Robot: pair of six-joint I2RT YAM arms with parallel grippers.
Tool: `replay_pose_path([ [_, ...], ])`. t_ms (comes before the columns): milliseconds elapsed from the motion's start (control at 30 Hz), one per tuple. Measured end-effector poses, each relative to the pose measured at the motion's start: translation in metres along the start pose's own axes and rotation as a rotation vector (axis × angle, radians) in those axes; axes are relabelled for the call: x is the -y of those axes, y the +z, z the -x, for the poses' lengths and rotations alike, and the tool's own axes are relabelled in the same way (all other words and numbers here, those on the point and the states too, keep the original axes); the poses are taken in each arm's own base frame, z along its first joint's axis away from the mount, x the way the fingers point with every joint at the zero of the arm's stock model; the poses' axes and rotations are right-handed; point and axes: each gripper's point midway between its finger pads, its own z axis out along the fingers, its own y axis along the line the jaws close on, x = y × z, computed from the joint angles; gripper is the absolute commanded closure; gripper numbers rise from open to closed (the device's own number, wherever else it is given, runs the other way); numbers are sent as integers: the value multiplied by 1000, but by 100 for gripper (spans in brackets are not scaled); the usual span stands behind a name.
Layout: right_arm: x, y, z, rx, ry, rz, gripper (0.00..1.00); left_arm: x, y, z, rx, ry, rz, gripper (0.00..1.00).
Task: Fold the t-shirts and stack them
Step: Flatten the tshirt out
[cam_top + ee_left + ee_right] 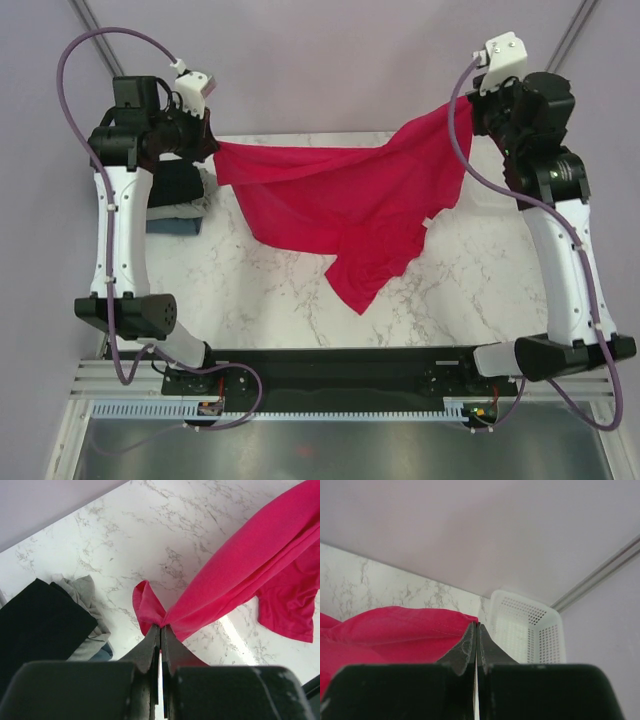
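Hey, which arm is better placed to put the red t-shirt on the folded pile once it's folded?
Left, probably. The left fingers pinch the red t-shirt right beside the folded stack; the right fingers hold the other end far across, by the white mesh basket.

No readable txt, brand, no. or sign in any view. Only candidate is a tiny white tag (pixel 426 222) on the red t-shirt (pixel 330 195), at approx 3 o'clock from the cloth's middle in the top view. It's too small to read, and any print on it can't be told.
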Motion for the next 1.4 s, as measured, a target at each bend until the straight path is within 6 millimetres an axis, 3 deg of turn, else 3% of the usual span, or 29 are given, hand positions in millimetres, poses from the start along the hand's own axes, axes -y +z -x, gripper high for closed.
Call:
replay_pose_path([
  [167,12,-73,40,122,46,-23,100,27,-46,0,45,27,-13,98],
  [300,19,-140,66,223,77,-31,100,49,-100,15,160,85,20,98],
  [467,31,-210,106,369,83,-50,100,74,-167,34,335,172,81,98],
  [567,40,-233,130,449,83,-75,100,81,-191,47,411,209,107,98],
  [633,43,-235,137,471,82,-82,100,80,-192,53,425,216,113,98],
  [700,43,-223,139,468,79,-82,100,72,-179,54,400,203,110,98],
  [767,39,-196,133,437,74,-66,100,59,-153,52,345,175,98,98],
  [900,21,-113,95,296,63,-10,100,30,-82,33,191,95,53,98],
  [1033,-8,-17,28,112,48,68,100,9,1,-23,-32,-21,-23,98],
  [1200,-54,77,-93,-155,33,177,100,-3,93,-105,-304,-171,-127,98],
  [1233,-63,92,-117,-204,30,194,100,-5,110,-121,-351,-200,-143,94],
  [1267,-69,106,-136,-241,28,207,100,-7,123,-134,-388,-223,-155,67],
  [1333,-82,133,-175,-307,24,229,100,-12,155,-162,-469,-272,-178,29],
  [1367,-87,142,-188,-329,23,235,100,-17,171,-173,-496,-293,-180,18],
  [1400,-93,155,-206,-363,22,246,100,-21,186,-182,-517,-315,-179,17],
])
